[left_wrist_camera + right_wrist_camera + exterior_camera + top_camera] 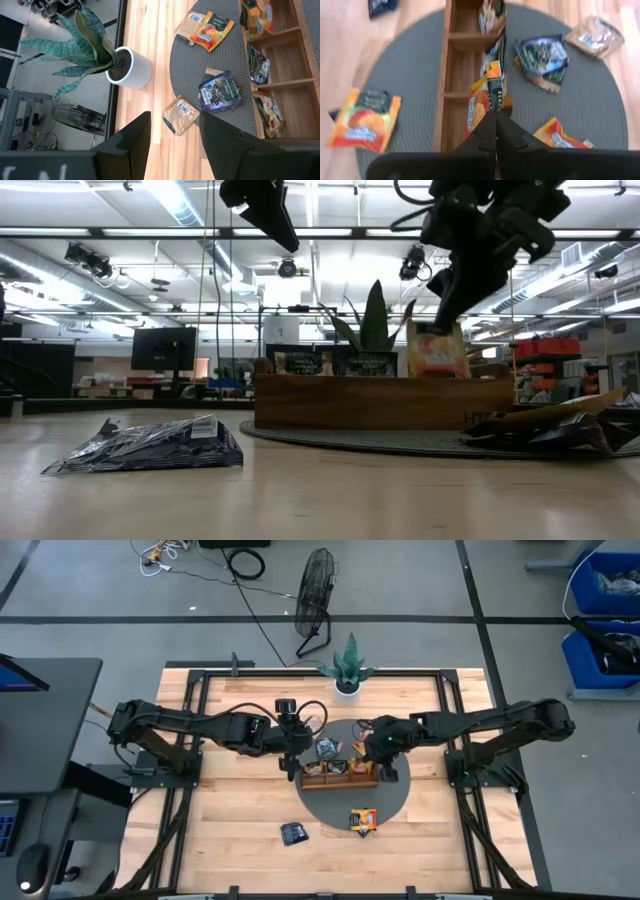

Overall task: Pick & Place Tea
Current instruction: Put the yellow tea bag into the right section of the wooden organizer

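Right gripper (495, 116) pinches orange sachet (482, 100) above tray (451, 75) end compartment.

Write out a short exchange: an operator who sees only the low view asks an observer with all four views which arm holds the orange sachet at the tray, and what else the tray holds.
Operator: Which arm has it?
Observer: The right gripper, shut on the orange sachet at an end compartment of the tray.
Operator: Are the other compartments filled?
Observer: The middle one holds a dark blue sachet, the far one a pale sachet.
Operator: And the other arm?
Observer: The left gripper is open and empty, by the tray's opposite end.
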{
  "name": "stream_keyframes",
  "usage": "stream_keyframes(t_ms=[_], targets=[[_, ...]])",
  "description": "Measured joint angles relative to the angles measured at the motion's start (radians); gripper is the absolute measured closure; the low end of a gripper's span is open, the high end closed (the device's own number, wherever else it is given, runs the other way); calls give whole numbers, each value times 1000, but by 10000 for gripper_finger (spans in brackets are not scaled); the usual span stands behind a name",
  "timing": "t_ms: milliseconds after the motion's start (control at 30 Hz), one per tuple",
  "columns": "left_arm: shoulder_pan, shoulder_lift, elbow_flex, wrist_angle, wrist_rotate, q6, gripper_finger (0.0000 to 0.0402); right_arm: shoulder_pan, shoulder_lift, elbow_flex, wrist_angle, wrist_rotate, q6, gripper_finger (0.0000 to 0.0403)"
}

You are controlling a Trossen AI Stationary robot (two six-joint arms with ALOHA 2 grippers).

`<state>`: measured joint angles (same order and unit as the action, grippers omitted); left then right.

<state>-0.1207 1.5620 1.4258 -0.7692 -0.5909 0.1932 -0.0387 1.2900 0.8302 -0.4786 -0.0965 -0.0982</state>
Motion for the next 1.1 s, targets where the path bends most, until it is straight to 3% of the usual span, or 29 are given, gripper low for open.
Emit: stream_keyframes(t_ms=[633,1100], targets=[[0,0,0,2,0,0,230,-1,0,-57,30,56,-33,398],[0,0,0,2,0,0,230,-1,0,-57,31,70,11,280]])
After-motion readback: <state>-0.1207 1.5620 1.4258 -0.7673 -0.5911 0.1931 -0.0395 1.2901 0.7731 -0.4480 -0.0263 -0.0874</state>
